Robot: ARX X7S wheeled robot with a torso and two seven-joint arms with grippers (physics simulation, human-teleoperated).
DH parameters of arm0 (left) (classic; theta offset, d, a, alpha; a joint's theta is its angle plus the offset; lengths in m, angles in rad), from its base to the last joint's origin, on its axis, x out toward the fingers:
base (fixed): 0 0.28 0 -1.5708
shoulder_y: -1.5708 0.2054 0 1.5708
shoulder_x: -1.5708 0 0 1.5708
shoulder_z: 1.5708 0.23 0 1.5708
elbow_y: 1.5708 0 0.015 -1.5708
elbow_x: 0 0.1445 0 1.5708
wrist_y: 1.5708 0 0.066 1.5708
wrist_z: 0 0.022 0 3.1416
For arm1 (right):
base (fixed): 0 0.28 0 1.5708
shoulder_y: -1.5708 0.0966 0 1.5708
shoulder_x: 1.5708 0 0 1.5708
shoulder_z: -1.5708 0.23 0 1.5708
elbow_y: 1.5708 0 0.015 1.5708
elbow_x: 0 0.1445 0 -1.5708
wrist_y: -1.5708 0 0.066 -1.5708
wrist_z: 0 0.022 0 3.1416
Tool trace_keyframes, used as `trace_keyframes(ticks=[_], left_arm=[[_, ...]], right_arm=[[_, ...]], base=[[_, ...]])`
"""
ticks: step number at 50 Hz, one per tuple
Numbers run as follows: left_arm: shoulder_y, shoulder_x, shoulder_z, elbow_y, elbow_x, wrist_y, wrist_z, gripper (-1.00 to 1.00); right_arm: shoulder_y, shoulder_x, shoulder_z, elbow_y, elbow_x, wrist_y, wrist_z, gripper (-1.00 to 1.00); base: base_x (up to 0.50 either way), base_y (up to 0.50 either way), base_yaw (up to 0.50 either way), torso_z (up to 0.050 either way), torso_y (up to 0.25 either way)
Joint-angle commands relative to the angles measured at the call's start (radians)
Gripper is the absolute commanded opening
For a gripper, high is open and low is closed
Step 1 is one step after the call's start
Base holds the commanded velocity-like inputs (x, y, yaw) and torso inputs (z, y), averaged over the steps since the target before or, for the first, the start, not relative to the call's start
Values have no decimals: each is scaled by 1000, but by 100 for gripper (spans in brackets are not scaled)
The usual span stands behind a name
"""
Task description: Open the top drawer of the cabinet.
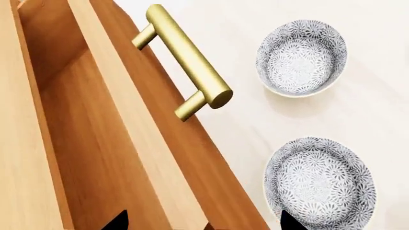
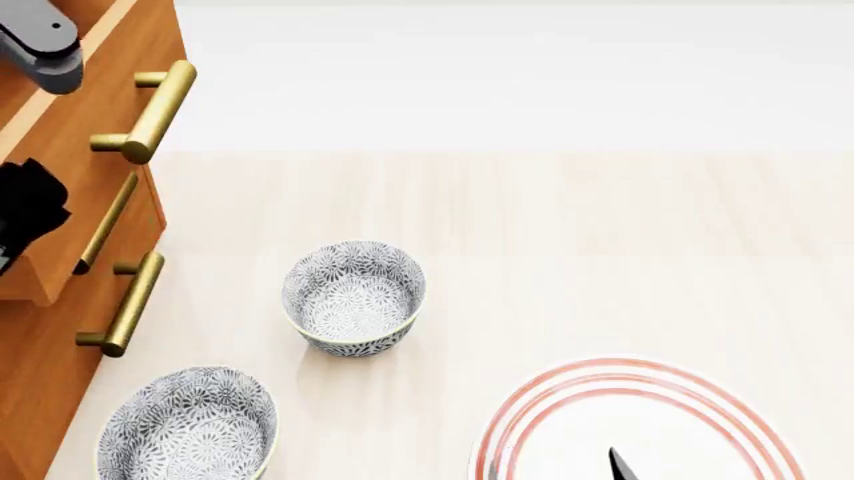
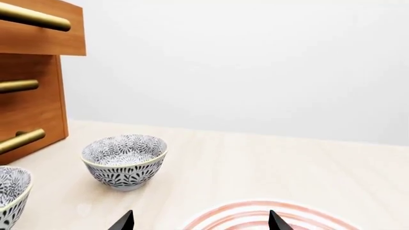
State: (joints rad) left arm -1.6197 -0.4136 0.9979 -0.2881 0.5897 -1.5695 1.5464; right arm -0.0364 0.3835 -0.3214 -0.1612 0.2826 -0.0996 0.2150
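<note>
Top drawer [image 2: 80, 120] of the cabinet [image 2: 40, 400] stands pulled out; in the head view its front juts forward past the two lower drawer fronts, and the left wrist view looks down into its bare wooden inside. Its brass handle [image 1: 185, 62] is free, nothing touching it.

Left arm [image 2: 38, 45]: we see a grey link crossing the top left corner of the head view, above the cabinet, with a dark part lower down against the cabinet's face. The left gripper [image 1: 201, 223] shows only as two dark tips at the edge of its own wrist view, set well apart, one over the drawer's inside and one over the nearer bowl. We read the jaws as wide, gripping nothing, poised above the drawer front.

Right gripper [image 3: 199, 221]: two dark tips spread wide, gripping nothing, hanging low over the red-ringed plate [image 2: 641, 420]. In the head view both dark tips show over the plate; the arm itself is out of sight.

On the pale wooden worktop [image 2: 561, 230]: two patterned bowls, one [image 2: 354, 297] out from the cabinet, the other [image 2: 187, 425] nearer us and close to the cabinet's foot. Both upright, apart from each other. The plate lies well to the right of them.
</note>
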Motion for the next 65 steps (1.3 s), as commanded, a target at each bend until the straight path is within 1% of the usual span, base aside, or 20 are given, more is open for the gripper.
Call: trace_keyframes(ticks=[1, 14, 23, 33, 36, 44, 50, 65], left_arm=[[29, 43, -39, 20, 21, -1, 24, 100], [67, 43, -54, -4, 58, -1, 24, 100], [79, 22, -18, -33, 82, -1, 24, 100], [76, 6, -6, -46, 92, -1, 24, 100], [103, 2, -5, -40, 120, -1, 24, 100], [121, 32, -24, -1, 96, -1, 24, 100], [131, 53, -18, 24, 82, -1, 24, 100], [132, 67, -9, 74, 47, -1, 24, 100]], right_arm=[[-2, -24, 34, -4, -14, 5, -10, 100], [-4, -22, 27, 1, -23, -6, -7, 100], [-6, -20, 25, -3, -25, -6, -3, 100], [-4, -18, 23, -4, -22, -4, -1, 100], [-6, -17, 22, -5, -24, -6, 0, 100], [-1, -16, 21, 1, -21, -6, 0, 100], [-2, -14, 22, -2, -18, -8, 1, 100], [-2, -11, 20, -1, -17, -12, 3, 100]], base=[[0, 0, 0, 0, 0], [0, 0, 0, 0, 0], [0, 0, 0, 0, 0], [0, 0, 0, 0, 0], [0, 0, 0, 0, 0], [0, 0, 0, 0, 0], [0, 0, 0, 0, 0], [0, 0, 0, -1, 0]])
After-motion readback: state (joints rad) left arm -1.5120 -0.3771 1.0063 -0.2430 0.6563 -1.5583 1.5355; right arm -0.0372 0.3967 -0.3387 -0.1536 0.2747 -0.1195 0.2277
